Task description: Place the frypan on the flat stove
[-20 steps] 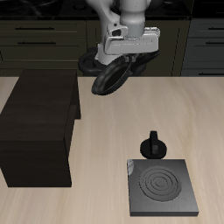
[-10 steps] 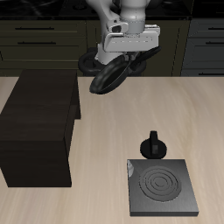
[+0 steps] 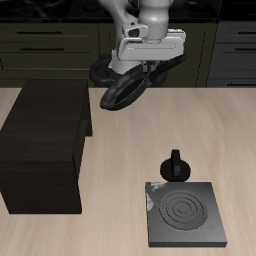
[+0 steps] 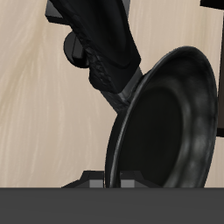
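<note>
My gripper (image 3: pixel 150 68) is shut on the frypan (image 3: pixel 122 88) and holds it high above the back of the table. The pan is round, black and shallow; it hangs tilted, its bowl below and beside the fingers. In the wrist view the pan's bowl (image 4: pixel 171 118) fills about the right half of the frame, with its long black handle (image 4: pixel 96 35) running away from it. The flat stove (image 3: pixel 185 212) is a dark grey square slab with light ring marks. It lies near the table's front edge, well apart from the pan and far below it.
A large dark brown box (image 3: pixel 45 145) stands on the table beside the pan's position. A small black knob (image 3: pixel 176 165) stands just behind the stove. Dark cabinets run along the back.
The gripper with the frypan has stayed about in place, and the pan has tilted a little. The stove, knob and box have not moved.
</note>
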